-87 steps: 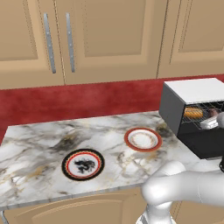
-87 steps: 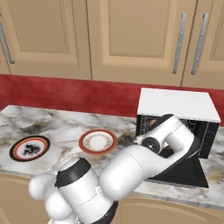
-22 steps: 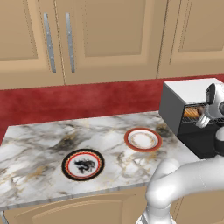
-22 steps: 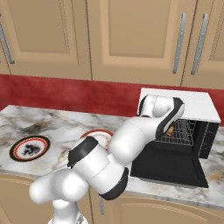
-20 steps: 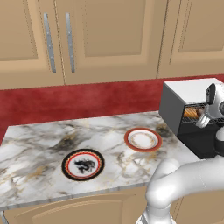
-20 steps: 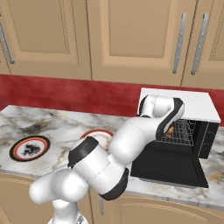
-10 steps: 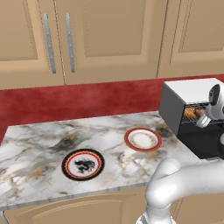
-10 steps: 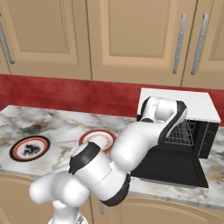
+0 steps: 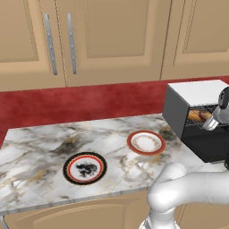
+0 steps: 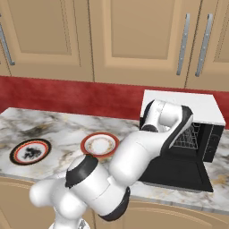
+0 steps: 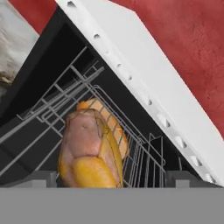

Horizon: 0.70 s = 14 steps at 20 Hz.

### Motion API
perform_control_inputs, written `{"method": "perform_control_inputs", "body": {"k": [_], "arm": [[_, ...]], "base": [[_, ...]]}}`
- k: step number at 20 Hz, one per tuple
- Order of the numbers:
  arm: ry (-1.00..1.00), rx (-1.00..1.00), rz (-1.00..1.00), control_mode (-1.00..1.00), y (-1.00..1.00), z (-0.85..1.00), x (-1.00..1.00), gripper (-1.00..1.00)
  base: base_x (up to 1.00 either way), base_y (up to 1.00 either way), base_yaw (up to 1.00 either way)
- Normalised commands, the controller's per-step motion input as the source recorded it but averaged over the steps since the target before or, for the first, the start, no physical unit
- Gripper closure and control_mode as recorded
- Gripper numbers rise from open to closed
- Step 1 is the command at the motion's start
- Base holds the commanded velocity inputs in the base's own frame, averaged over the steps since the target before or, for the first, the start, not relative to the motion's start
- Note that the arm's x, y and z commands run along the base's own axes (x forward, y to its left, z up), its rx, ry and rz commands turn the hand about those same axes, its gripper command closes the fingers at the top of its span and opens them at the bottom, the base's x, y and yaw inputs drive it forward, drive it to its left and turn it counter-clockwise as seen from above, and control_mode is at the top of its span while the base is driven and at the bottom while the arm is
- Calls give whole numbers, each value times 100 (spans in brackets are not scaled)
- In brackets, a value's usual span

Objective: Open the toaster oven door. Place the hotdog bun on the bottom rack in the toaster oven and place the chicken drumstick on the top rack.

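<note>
While a second ago clamped, tool [image 11: 112, 181] now spread wide; lumpy brown chicken drumstick [image 11: 89, 151] released on upper wire top rack [image 11: 131, 144] inside boxy black toaster oven [image 9: 188, 112]. No legible writing.

Tan wooden wall cabinets [image 9: 112, 40] with paneled doors and vertical metal handles [image 9: 50, 44] hung above a deep red backsplash [image 9: 85, 103]. Below ran a grey-and-white marble counter [image 9: 40, 152] with dark and ochre veining, fronted by tan base cabinets [image 9: 89, 217]. The lighting was even and soft.
</note>
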Motion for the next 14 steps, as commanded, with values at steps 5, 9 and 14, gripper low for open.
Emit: {"method": "perform_control_inputs", "body": {"k": [5,9,14], "arm": [[20,21,0,-100,-28,53,-25,-100],[20,21,0,-100,-35,50,-35,-100],[25,23,0,-100,-33,53,-34,-100]], "base": [[0,0,0],[0,0,0],[0,0,0]]}}
